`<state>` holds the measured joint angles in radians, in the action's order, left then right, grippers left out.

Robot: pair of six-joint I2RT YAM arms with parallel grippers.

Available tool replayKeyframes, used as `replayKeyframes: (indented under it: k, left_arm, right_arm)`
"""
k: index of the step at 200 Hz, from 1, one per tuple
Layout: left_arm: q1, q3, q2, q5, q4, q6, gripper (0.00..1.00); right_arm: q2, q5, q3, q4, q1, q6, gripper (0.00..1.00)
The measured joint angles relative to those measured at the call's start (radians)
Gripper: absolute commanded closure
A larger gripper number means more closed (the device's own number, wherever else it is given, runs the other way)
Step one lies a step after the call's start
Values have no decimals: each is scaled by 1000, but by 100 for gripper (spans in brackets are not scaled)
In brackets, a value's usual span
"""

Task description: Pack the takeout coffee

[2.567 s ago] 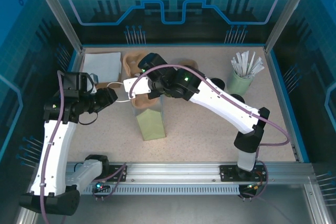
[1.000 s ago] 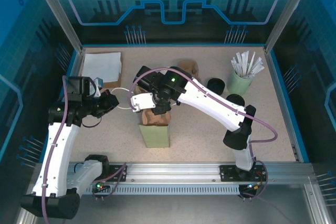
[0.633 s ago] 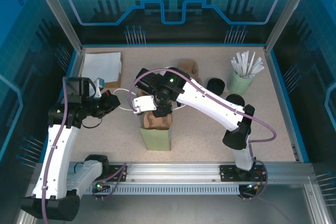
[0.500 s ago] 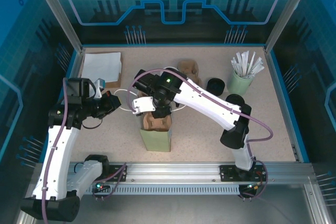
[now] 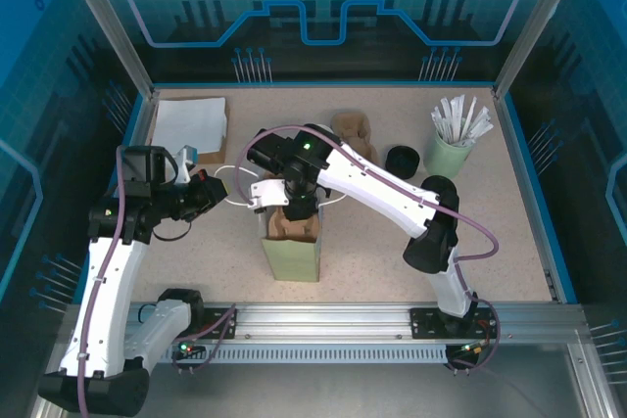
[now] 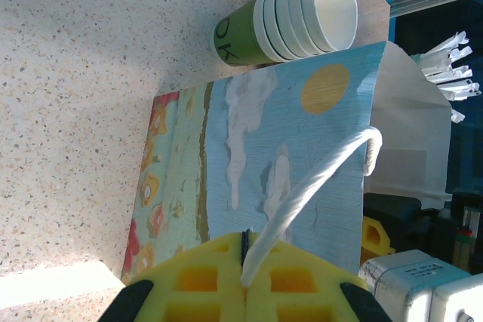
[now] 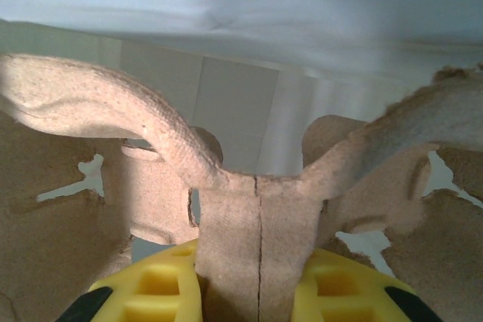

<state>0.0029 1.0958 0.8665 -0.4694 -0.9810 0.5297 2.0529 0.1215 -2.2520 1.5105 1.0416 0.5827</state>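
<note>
While my right gripper (image 7: pixel 253 286) pinches the pulp carrier (image 7: pixel 143 137) by its centre handle in the mouth of the paper bag (image 5: pixel 290 259), my left gripper (image 6: pixel 245 265) clamps the rope handle (image 6: pixel 317 173). The takeout coffee (image 6: pixel 240 37) stands outside on the table (image 6: pixel 75 73), so I judge packing it remains.

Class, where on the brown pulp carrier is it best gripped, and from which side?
Grip the carrier by its central handle tab, from above: it stands thin and upright between the pockets, as the right gripper shows.
</note>
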Motion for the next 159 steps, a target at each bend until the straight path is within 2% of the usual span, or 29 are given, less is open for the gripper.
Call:
replayKeyframes:
  k: [63,107,159]
  left_arm:
    - [0,0,0,51,-19,3,96]
    - [0,1,0,98,-35,3,96]
    - [0,1,0,89,-28,4,93]
  right_arm:
    - [0,-15,16,-9,-17,0,79]
    - [-14,-14,88,-13,-30,0,78]
    - [-30,-18,121,-39,-36,0,78]
